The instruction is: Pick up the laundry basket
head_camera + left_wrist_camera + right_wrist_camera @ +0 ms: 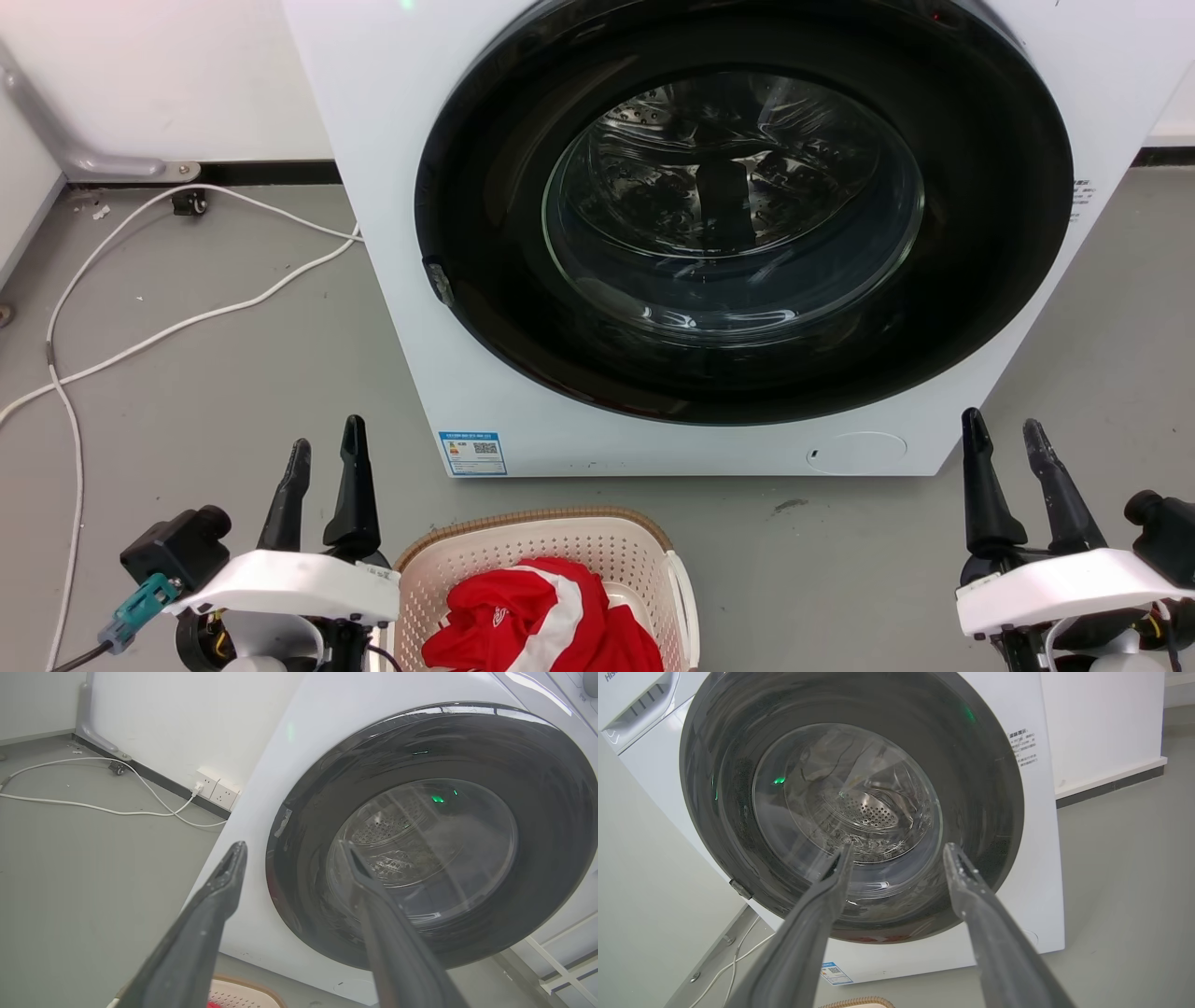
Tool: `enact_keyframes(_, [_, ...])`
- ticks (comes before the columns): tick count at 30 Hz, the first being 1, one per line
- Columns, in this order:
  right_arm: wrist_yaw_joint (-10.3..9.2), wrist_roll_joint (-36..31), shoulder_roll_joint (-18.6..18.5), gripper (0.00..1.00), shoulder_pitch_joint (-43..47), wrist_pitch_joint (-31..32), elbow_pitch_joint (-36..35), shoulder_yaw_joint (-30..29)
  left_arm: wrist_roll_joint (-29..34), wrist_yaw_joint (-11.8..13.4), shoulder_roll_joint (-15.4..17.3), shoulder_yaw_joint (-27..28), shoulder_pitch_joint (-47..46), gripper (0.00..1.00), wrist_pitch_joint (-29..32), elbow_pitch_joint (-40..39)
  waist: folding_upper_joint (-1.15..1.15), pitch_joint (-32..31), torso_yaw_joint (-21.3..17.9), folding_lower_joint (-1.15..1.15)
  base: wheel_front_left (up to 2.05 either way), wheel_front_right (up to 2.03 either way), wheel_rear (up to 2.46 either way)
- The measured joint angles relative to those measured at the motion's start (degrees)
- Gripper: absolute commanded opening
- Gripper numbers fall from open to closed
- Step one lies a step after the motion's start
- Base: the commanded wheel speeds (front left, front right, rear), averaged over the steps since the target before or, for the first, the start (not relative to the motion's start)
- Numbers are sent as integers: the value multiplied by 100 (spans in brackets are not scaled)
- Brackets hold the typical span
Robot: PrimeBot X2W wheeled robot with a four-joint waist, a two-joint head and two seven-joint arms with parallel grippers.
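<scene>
Laundry basket (pixel 560 549) not yet held; approach pending. Washing machine (pixel 392 280) stands behind it on the floor (red garment (pixel 541 616) inside basket). Left gripper (pixel 326 434) and right gripper (pixel 1001 420) hover fully open, empty; next move likely means lowering to its handles.

Right wrist view. Your right gripper (pixel 898 845) has its two dark fingers spread apart, pointing at the washing machine (pixel 1041 868). The perforated drum (pixel 873 812) shows through the glass of the round dark door (pixel 985 788). A blue label (pixel 836 973) sits low on the front panel, to the left. A white cable (pixel 738 956) lies on the floor further left. The brown rim of the laundry basket (pixel 857 1002) is nearest you.
</scene>
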Motion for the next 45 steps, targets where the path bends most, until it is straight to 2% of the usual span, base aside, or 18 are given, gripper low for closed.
enact_keyframes(14, [0,-982,0,100,38,-207,-73,46,846,63,3,-65,36,100,-210,-68,0,-2,3,0,0,0,0])
enact_keyframes(45, [1,-2372,-3,100,206,-628,-260,-37,2405,43,9,-69,190,100,-613,-97,0,-36,43,0,0,0,0])
